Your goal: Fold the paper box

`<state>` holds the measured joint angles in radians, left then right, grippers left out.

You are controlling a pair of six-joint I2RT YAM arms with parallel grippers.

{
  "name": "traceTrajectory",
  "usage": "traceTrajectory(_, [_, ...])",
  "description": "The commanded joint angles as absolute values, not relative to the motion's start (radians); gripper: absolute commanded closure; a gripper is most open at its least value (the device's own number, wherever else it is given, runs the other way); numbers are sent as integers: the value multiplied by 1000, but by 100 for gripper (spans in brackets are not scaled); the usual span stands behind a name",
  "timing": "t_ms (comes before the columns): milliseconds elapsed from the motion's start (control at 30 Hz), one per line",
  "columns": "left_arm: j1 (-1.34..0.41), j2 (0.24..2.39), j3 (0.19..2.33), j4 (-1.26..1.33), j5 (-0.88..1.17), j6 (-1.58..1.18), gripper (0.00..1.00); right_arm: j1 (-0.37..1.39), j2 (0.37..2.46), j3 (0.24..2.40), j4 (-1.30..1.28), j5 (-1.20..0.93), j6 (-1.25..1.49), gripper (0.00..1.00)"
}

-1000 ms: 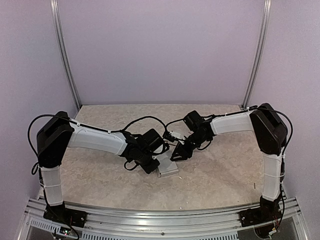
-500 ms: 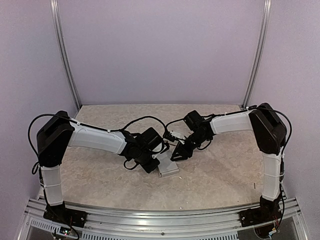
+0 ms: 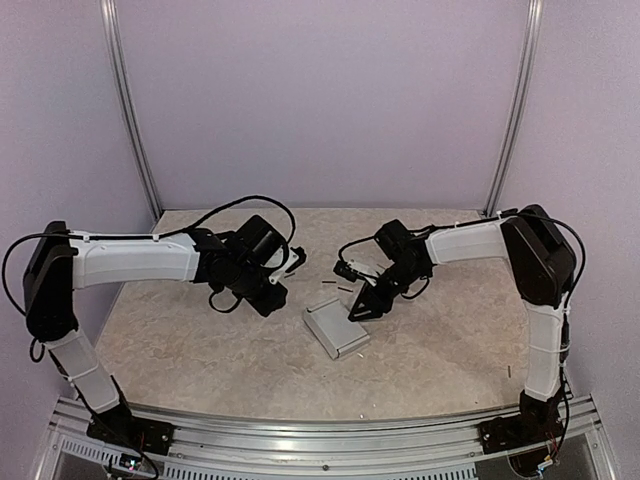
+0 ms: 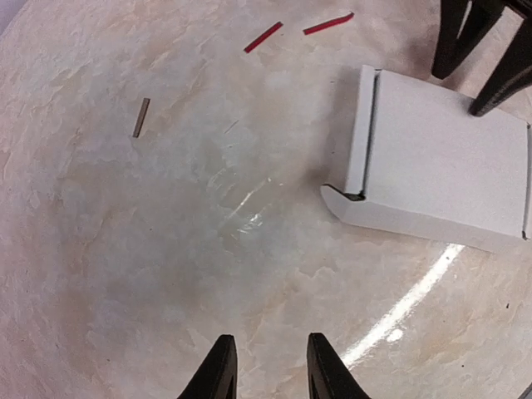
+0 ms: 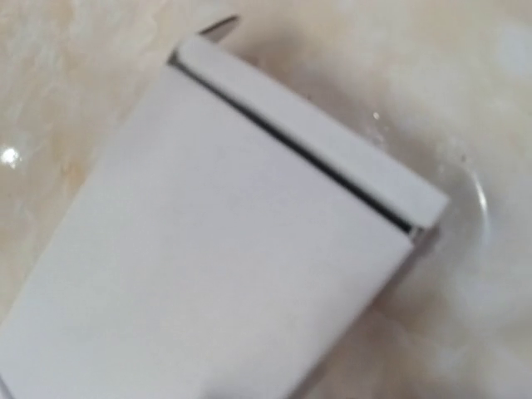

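Jaws of the left gripper point(image 4: 268, 339) stand a little apart with only bare table between the black fingertips; they hold nothing. The right gripper point(image 4: 459, 93) also has its jaws apart: in the left wrist view its two black fingers spread like a fork, with their tips at the far long edge of the paper box point(image 4: 440, 174), a slim rectangular case of pale grey-white card. Whether those tips press on the card or only hang over it, I cannot tell.

The paper box lies flat on the mottled beige stone-look table point(image 4: 166, 249), folded up and closed, so its inside is hidden. A narrow end flap runs along one short end, marked off by a dark seam, and a small rounded tab sticks out at one corner of that end. The right wrist view looks almost straight down on the box, which fills most of it; that gripper's own fingers do not show there.

From above, the box sits skewed near the middle of the table, right under the right gripper. The left gripper is well apart from it, off to the left and further back.

Beyond the box's flap end, two thin red strips point(image 4: 263, 36) lie loose on the table, and a short grey-brown stick point(image 4: 141, 116) lies apart from them.
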<state>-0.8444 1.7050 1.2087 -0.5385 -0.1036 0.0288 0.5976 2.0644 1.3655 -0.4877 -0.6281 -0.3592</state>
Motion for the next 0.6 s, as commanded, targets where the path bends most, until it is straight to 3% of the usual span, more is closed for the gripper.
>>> traceTrajectory(0, [-792, 1797, 1233, -564, -71, 68, 71, 578, 2065, 1354, -590, -534, -379, 64])
traceTrajectory(333, [-828, 1959, 1318, -558, -14, 60, 74, 567, 2017, 1351, -600, -537, -383, 62])
traceTrajectory(567, [-853, 1920, 1287, -507, -40, 49, 60, 565, 2032, 1363, -612, -549, -389, 60])
